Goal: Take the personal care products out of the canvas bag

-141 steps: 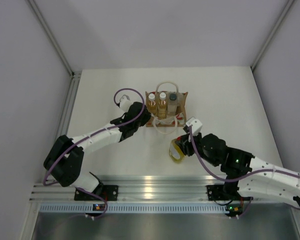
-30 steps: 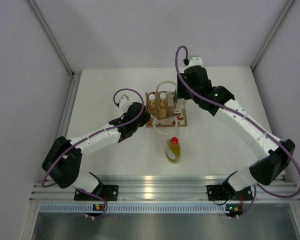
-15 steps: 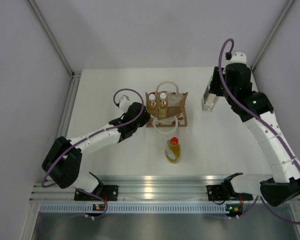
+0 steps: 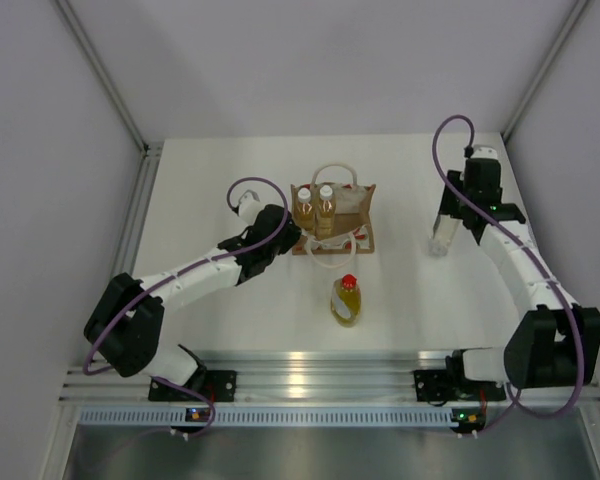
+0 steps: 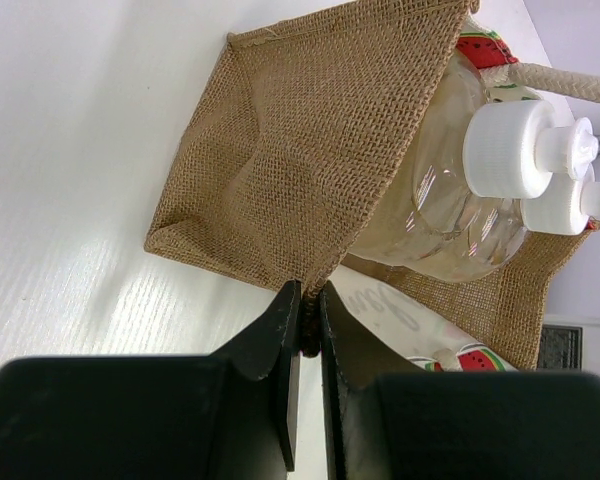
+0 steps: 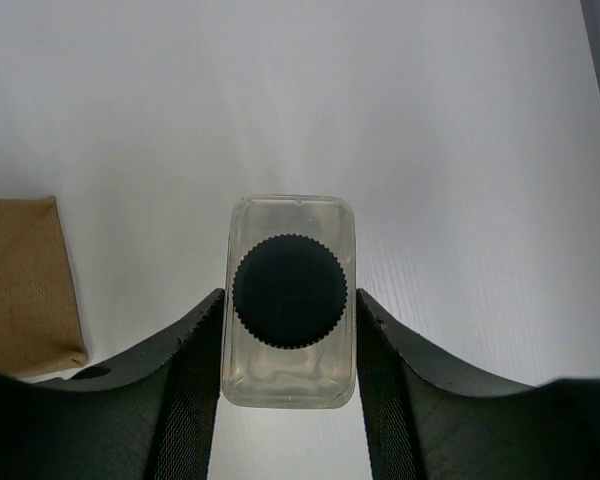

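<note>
Yellow bottle (image 4: 346,302) near canvas bag (image 4: 366,210).

Robotics lab test cell. Bare white counter (image 4: 230,320) boxed in by plain pale wall panels (image 4: 60,200). An aluminium rail (image 4: 320,372) along the near edge carries the bolted left arm base (image 4: 195,385) and right arm base (image 4: 450,385). Purple cable (image 4: 250,183) loops exposed.
</note>
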